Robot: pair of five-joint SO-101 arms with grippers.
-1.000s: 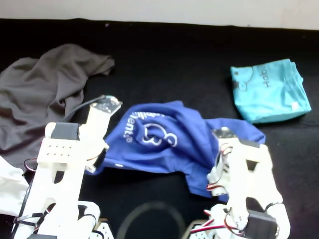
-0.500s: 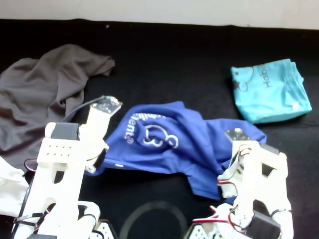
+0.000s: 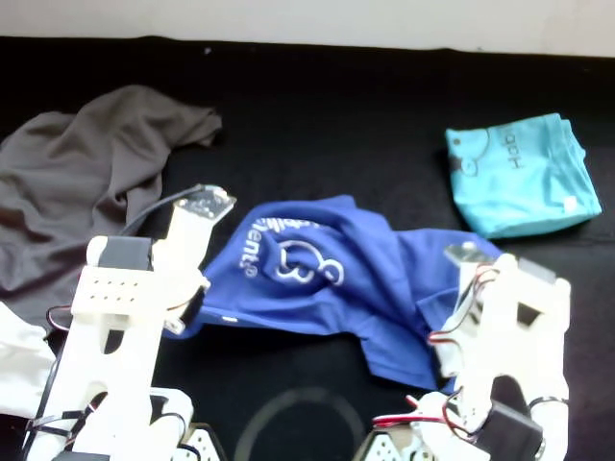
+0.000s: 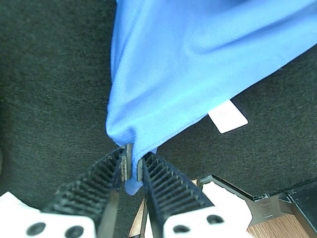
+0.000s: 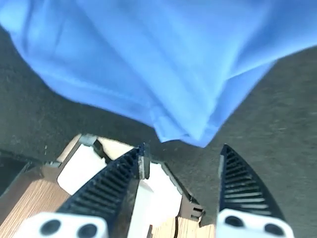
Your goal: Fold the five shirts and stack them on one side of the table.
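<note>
Our left gripper is clamped on the hem of the blue shirt, which lies rumpled toward the near edge of the table. Our right gripper, jaws wide, has shifted only slightly to the right, so we judge the fold not yet begun.

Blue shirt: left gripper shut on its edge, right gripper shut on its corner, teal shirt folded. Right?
No: the right gripper is open, jaws apart just short of the blue shirt, per the right wrist view. The left gripper is shut on its edge; the teal shirt is folded.
</note>
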